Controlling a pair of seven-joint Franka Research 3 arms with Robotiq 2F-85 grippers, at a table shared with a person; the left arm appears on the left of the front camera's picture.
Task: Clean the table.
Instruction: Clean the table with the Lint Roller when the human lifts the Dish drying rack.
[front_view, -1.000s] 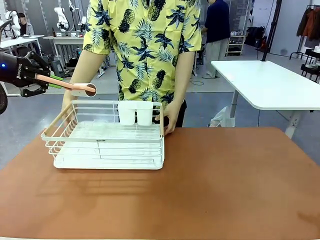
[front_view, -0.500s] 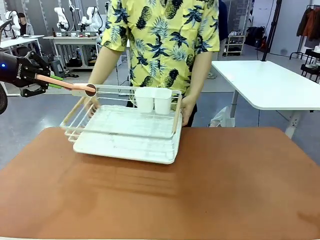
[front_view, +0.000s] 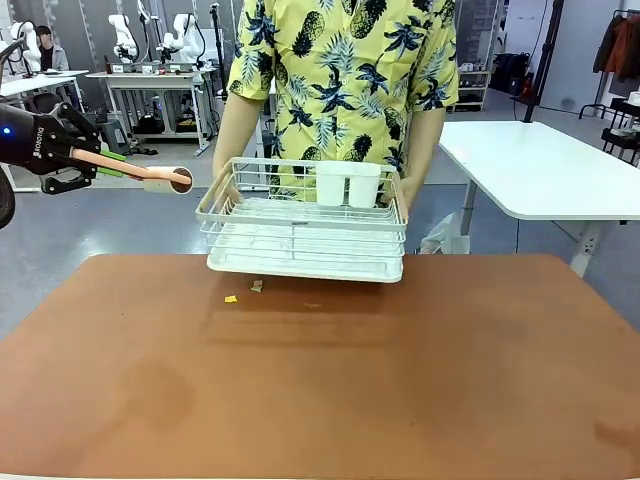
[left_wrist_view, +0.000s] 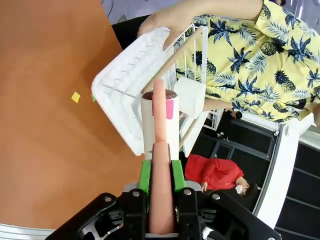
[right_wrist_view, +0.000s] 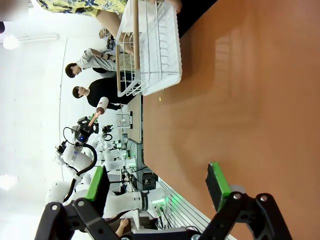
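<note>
Left gripper (front_view: 100, 162): at the far left, off the table's edge and above its level, jaws clamped narrow on the pink handle of a lint roller (front_view: 165, 181), whose white roll points toward the middle.
Scraps (front_view: 231, 298): a yellow bit and a paler one (front_view: 257, 286) lie close together on the far part of the top, just below the rack's near edge.
Rack (front_view: 305, 225): a white wire rack with two white cups (front_view: 348, 185), gripped at both ends by the person's hands (front_view: 405, 195). It seems to hang clear of the top, though the far edge is hard to judge.
Table (front_view: 400, 400): the reddish-brown top fills the foreground, bare apart from the scraps.
Right gripper (right_wrist_view: 157, 181): well above table height, out of the front view, jaws wide, holding nothing.
White table (front_view: 540, 165): stands beyond, at the right, apart from the work.
In the way: nothing sits between the roller and the scraps.
Risk: a wide sweep could knock the rack or a hand. A flat or fast pass may push the light scraps off the edge instead of picking them up.
</note>
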